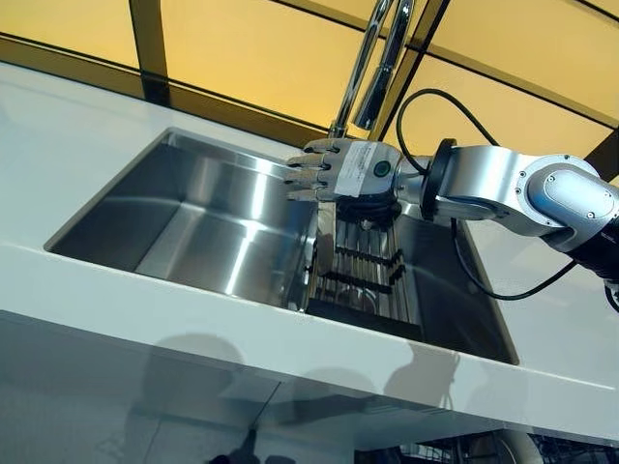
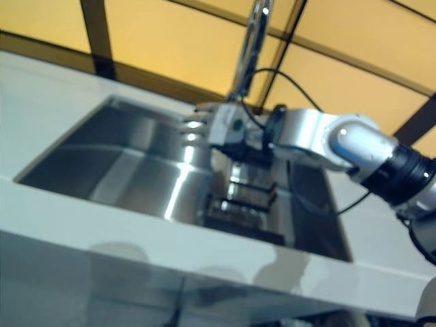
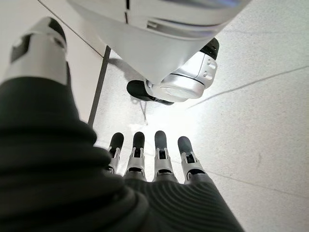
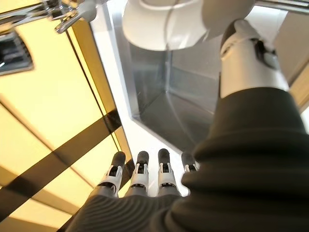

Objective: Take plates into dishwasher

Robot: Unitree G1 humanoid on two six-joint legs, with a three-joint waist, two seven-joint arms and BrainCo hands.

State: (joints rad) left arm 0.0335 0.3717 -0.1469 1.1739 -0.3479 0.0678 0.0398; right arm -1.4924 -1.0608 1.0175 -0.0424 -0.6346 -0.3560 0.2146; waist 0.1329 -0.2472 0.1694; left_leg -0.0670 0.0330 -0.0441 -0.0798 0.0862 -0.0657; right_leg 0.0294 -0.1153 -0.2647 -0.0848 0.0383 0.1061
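Note:
A white plate shows by my right hand. My right hand hovers over the steel sink, just below the tap and above a dark slotted dish rack in the sink's right part. Its fingers are straight and hold nothing, pointing toward the left basin. In the left wrist view my left hand hangs low over the pale floor, fingers straight and empty.
A white counter surrounds the sink, with its front edge nearest me. Yellow wall panels with dark strips stand behind the tap. A dark wire rack peeks out below the counter at the lower right.

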